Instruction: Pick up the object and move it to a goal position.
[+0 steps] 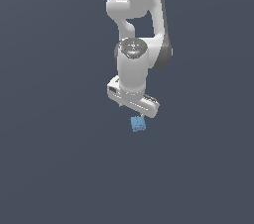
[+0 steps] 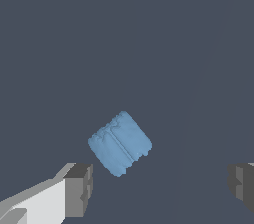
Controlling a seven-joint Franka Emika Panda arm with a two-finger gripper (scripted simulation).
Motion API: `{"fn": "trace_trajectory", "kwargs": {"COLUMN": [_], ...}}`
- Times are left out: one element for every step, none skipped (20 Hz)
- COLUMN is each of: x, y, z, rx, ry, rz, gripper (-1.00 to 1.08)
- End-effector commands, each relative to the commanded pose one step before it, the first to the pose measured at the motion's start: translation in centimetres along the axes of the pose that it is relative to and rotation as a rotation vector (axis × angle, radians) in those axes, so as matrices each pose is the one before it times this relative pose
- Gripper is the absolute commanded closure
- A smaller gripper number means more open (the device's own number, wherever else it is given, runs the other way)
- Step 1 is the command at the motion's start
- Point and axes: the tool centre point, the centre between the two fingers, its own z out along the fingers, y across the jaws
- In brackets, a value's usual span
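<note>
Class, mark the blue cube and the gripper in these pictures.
blue cube (image 2: 120, 143), wrist view, middle of its top face.
gripper (image 2: 159, 188), wrist view, midway between its two fingertips, which stand wide apart.

A plain, dark slate-grey floor fills the whole frame under my arm, flat and unmarked from edge to edge. One thing lies on it: a small light-blue cube with a faintly mottled surface, just below the centre of the exterior view. In my wrist view the cube sits turned at an angle on the same grey floor.
</note>
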Motion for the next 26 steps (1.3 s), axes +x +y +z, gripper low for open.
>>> {"fn": "trace_trajectory", "kwargs": {"x": [-0.112,-0.052,-0.054,-0.057,-0.059,-0.061,-0.063,-0.066,-0.068,-0.069,-0.072,-0.073,-0.075,-0.076,-0.078,-0.079,-0.081,-0.082,-0.083,-0.084,-0.086,-0.086,-0.087,-0.086,-0.083,-0.079], "y": [-0.254,-0.096,-0.094,-0.091,-0.089,-0.087,-0.085,-0.083,-0.080,-0.077,-0.075,-0.072,-0.070,-0.067,-0.065,-0.062,-0.059,-0.057,-0.054,-0.051,-0.049,-0.046,-0.043,-0.040,-0.036,-0.031], "z": [0.443,0.175,0.175,0.174,0.174,0.174,0.173,0.173,0.172,0.172,0.172,0.171,0.171,0.170,0.170,0.169,0.169,0.168,0.168,0.167,0.167,0.166,0.166,0.162,0.155,0.146], "rx": [-0.00026,-0.00019,-0.00023,-0.00026,-0.00029,-0.00032,-0.00035,-0.00037,-0.00040,-0.00042,-0.00044,-0.00045,-0.00047,-0.00048,-0.00048,-0.00049,-0.00049,-0.00050,-0.00049,-0.00049,-0.00048,-0.00047,-0.00046,-0.00044,-0.00041,-0.00037], "ry": [-0.00148,-0.00055,-0.00052,-0.00048,-0.00044,-0.00040,-0.00036,-0.00031,-0.00027,-0.00022,-0.00018,-0.00013,-0.00008,-0.00004,0.00001,0.00006,0.00011,0.00016,0.00021,0.00026,0.00031,0.00036,0.00041,0.00045,0.00047,0.00049], "rz": [0.06624,0.02581,0.02581,0.02581,0.02580,0.02581,0.02581,0.02580,0.02580,0.02580,0.02579,0.02579,0.02578,0.02578,0.02578,0.02577,0.02577,0.02576,0.02576,0.02575,0.02574,0.02574,0.02573,0.02530,0.02420,0.02288], "gripper": [-0.92,-0.92,-0.92,-0.92,-0.92,-0.92,-0.92,-0.92,-0.92,-0.92,-0.92,-0.92,-0.92,-0.92,-0.92,-0.92,-0.92,-0.92,-0.92,-0.92,-0.92,-0.92,-0.92,-0.92,-0.92,-0.92]}}
